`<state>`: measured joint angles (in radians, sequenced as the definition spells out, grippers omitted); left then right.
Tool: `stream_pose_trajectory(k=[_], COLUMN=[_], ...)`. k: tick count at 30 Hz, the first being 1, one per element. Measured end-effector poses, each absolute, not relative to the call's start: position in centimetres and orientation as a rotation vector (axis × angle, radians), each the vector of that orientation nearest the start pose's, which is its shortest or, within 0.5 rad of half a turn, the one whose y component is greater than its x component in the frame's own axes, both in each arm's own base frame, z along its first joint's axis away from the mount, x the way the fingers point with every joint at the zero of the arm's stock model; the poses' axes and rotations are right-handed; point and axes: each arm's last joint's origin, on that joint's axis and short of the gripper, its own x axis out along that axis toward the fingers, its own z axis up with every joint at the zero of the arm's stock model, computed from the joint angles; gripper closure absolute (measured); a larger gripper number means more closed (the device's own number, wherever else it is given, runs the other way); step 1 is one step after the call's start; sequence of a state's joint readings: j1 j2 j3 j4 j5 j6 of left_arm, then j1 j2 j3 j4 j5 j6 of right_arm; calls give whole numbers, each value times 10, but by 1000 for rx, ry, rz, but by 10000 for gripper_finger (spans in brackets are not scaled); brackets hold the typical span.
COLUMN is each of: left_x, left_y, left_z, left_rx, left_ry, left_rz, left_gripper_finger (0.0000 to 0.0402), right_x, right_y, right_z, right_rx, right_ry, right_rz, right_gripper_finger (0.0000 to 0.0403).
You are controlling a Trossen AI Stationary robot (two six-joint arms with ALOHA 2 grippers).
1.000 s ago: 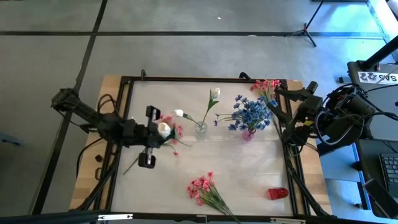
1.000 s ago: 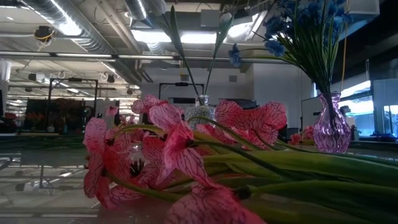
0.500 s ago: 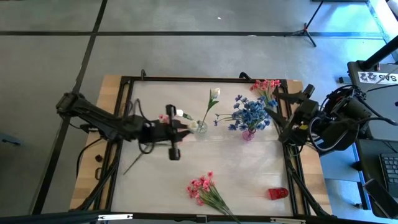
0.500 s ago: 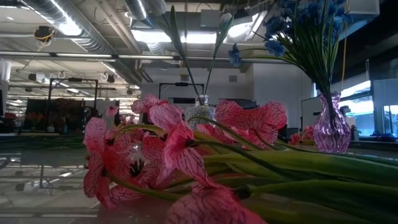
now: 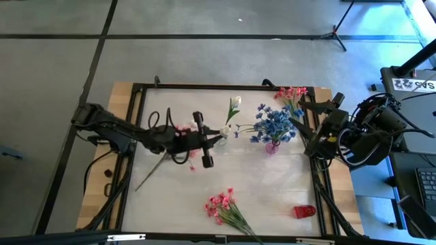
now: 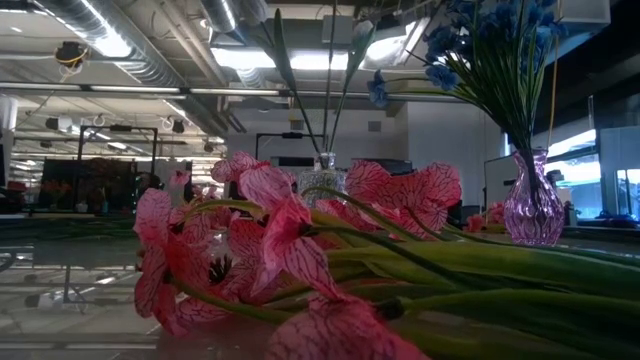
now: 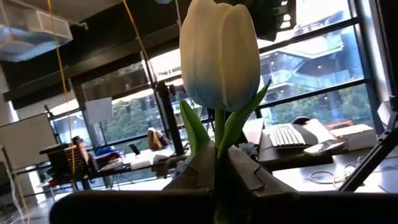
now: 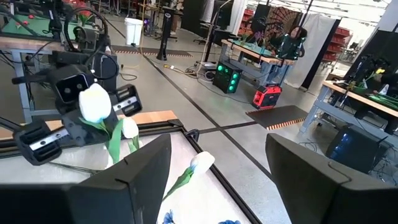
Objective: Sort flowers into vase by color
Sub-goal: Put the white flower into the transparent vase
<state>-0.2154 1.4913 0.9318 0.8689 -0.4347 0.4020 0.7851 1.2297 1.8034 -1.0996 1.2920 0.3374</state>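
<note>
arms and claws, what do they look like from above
Both arms are dark, slim, jointed links. The left arm trails looping black cables and ends in a black claw with pale patches. The right arm is bulkier with bundled black cables behind its dark, broad-fingered claw.

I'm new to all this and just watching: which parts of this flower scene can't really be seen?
- Clear vase, low view: pink flowers cover its base.
- White tulip, left wrist view: stem vanishes inside the left end effector.
- Red object, high view: too small to identify.

Left gripper (image 5: 219, 133) holds white flower (image 5: 225, 130) at clear vase (image 5: 221, 138).
</note>
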Motion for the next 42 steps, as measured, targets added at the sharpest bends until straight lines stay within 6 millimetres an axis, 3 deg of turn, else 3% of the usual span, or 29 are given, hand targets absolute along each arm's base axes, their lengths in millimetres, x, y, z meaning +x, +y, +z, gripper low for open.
stream_pose_trajectory(k=[11, 37, 42], left_x=[327, 329, 329], left_y=[-42, -35, -30], left_z=[314, 308, 308], left_rx=[278, 161, 150], left_ry=[-225, -194, -177], left_rz=[310, 369, 463], left_gripper_finger=[397, 397, 397], right_x=[140, 140, 140], right_y=[101, 101, 101], right_z=[498, 498, 498], right_rx=[-129, -128, -128], right_ry=[181, 180, 180], right_rz=[-530, -530, -530], right_gripper_finger=[141, 141, 141])
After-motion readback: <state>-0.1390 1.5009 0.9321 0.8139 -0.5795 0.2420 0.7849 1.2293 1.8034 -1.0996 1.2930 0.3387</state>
